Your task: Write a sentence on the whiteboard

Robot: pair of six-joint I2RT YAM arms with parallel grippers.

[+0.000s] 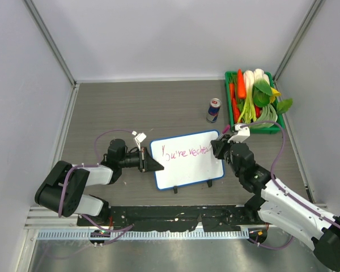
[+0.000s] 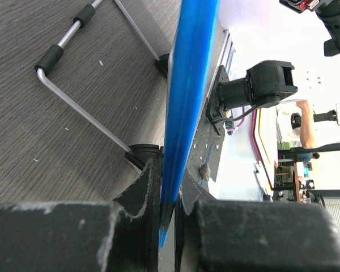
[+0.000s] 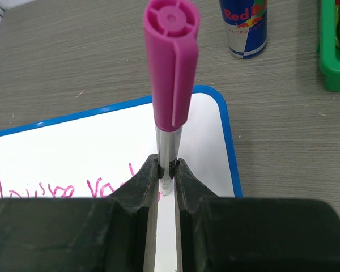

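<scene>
The whiteboard, white with a blue rim, lies at the table's middle. One slanted line of the sentence in pink marker crosses it. My left gripper is shut on the board's left edge. In the left wrist view the blue rim runs edge-on into the left gripper. My right gripper hovers over the board's right end, shut on a marker with a silver barrel and a pink cap on its upper end. Its tip is hidden below the right gripper. Behind it show the whiteboard and the sentence.
A Red Bull can stands just beyond the board's far right corner, also the can in the right wrist view. A green basket of vegetables sits at the back right. The board's wire stand rests on the table beneath it.
</scene>
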